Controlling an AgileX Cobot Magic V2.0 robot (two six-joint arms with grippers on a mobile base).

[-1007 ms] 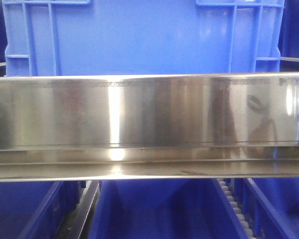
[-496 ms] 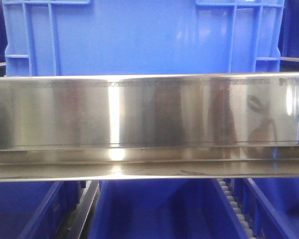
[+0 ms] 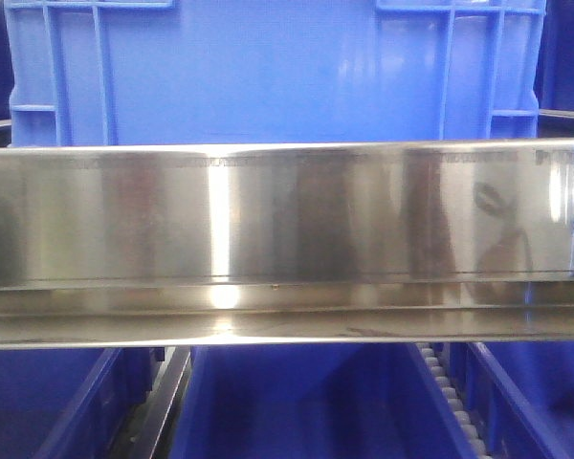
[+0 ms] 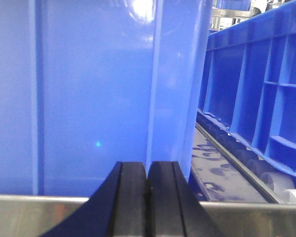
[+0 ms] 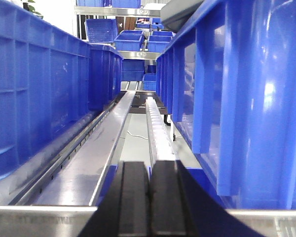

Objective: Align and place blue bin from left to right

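The blue bin (image 3: 268, 67) fills the top of the front view, standing behind a shiny steel rail (image 3: 287, 239). Its smooth wall (image 4: 89, 89) also fills the left wrist view, close ahead. My left gripper (image 4: 148, 170) is shut with nothing between its fingers, just in front of that wall near a vertical rib. In the right wrist view, a blue bin wall (image 5: 251, 98) stands close on the right. My right gripper (image 5: 149, 170) is shut and empty, pointing along the gap between two rows of bins.
Darker blue bins (image 3: 297, 402) sit on the shelf below the rail. A roller track (image 5: 155, 123) and a steel guide (image 5: 89, 158) run ahead. Another blue bin (image 4: 261, 98) flanks the left wrist view. A row of bins (image 5: 44, 84) stands left; stacked bins (image 5: 138, 39) are far back.
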